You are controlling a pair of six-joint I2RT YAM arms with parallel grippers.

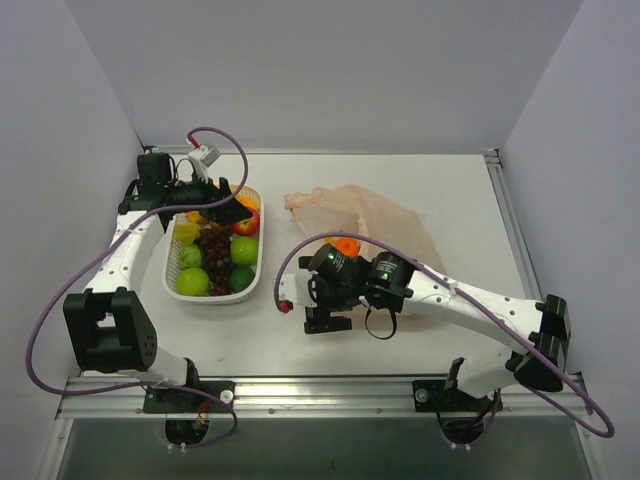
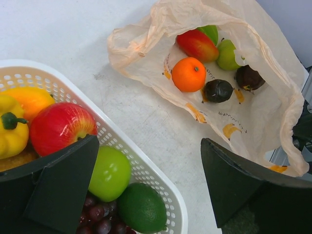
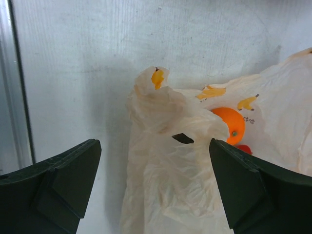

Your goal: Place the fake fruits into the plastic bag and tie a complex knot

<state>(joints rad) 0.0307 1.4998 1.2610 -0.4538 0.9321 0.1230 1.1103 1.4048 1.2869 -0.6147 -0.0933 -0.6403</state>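
Crinkly plastic bag (image 2: 273, 112) lay mouth-open near the white lattice basket (image 2: 161, 180), easy for drops. Left gripper (image 2: 148, 161) hung wide open by the red apple (image 2: 61, 127), right gripper (image 3: 155, 146) gaped empty at the bag's handle (image 3: 156, 92).

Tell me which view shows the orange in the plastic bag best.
Left wrist view: the orange lies whole in the open plastic bag. The top view shows only a small patch behind the right arm; the right wrist view shows it half hidden by crumpled bag film.
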